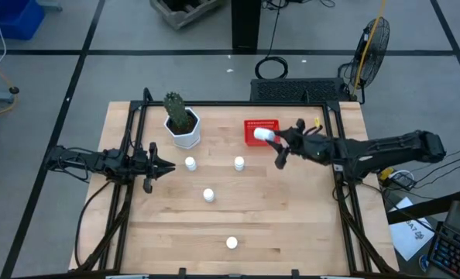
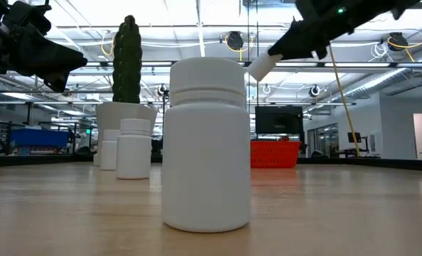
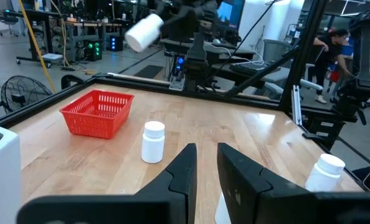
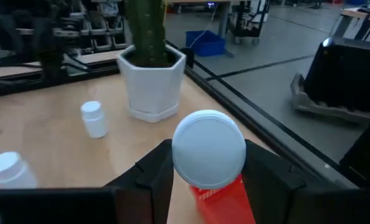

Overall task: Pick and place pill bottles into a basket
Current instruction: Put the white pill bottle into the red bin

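My right gripper (image 1: 279, 139) is shut on a white pill bottle (image 1: 266, 134), held in the air above the red basket (image 1: 259, 124) at the table's far side. The bottle also shows in the low view (image 2: 261, 66) and in the left wrist view (image 3: 143, 31). Several more white pill bottles stand upright on their bases on the wood: two in front of the pot and basket (image 1: 190, 163) (image 1: 238, 163), one mid-table (image 1: 208, 195), one near the front edge (image 1: 231, 242). My left gripper (image 1: 170, 165) waits at the left, empty, with a narrow gap between its fingers (image 3: 207, 152). My right gripper pinches the bottle's sides (image 4: 175, 163) between its two fingers. The bottle lies along the fingers and its round end (image 4: 208, 148) sticks out ahead of them. The fingers slant down from the table's right side. The bottle is tilted and clear of the basket (image 4: 225, 200) below it.
A white hexagonal pot with a green cactus (image 1: 184, 128) stands left of the basket at the far side. A dark metal frame (image 1: 214, 103) rims the table. Open wood lies at the front right (image 1: 307, 225).
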Tool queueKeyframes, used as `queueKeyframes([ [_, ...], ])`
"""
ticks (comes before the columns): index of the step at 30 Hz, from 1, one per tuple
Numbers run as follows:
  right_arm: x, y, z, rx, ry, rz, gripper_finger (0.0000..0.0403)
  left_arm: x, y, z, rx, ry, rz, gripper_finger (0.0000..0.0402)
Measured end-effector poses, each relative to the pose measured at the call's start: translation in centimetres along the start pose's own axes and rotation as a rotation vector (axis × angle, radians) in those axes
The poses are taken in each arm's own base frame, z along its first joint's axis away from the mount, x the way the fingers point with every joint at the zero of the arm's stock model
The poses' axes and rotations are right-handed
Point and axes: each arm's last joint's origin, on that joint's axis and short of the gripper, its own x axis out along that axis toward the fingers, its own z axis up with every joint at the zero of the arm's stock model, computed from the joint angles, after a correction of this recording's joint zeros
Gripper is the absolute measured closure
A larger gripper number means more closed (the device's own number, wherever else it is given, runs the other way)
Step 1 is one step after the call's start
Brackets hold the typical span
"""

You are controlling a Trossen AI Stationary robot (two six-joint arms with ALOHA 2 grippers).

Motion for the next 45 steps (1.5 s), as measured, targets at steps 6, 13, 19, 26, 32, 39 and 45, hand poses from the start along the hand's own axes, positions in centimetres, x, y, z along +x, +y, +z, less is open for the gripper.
queueKeyframes([
  [6, 2.1, -1.8, 1.8, 0.007, 0.062, -0.026, 0.0251, 0.0, 0.0, 0.0, 0.0, 0.0, 0.0, 0.0334],
  [13, 5.0, -3.5, 4.1, 0.053, 0.255, -0.056, 0.0248, 0.0, 0.0, 0.0, 0.0, 0.0, 0.0, 0.0334],
  [19, 8.4, -4.6, 5.6, 0.088, 0.448, -0.07, 0.0254, 0.0, 0.0, 0.0, 0.0, -0.001, 0.0, 0.0334],
  [26, 11.7, -6.7, 4.6, 0.125, 0.651, -0.085, 0.0246, 0.0, 0.0, 0.0, 0.0, -0.001, -0.001, 0.0334],
  [32, 12.9, -8.1, 2.9, 0.149, 0.751, -0.096, 0.025, 0.0, 0.0, 0.0, 0.0, -0.001, -0.001, 0.0334],
  [39, 13.5, -9.1, 1.6, 0.172, 0.833, -0.116, 0.0246, 0.0, 0.0, 0.0, 0.0, 0.0, 0.0, 0.0334],
  [45, 14.2, -9.2, 0.7, 0.169, 0.868, -0.12, 0.0247, 0.0, 0.0, 0.0, 0.0, 0.0, 0.0, 0.0334],
])
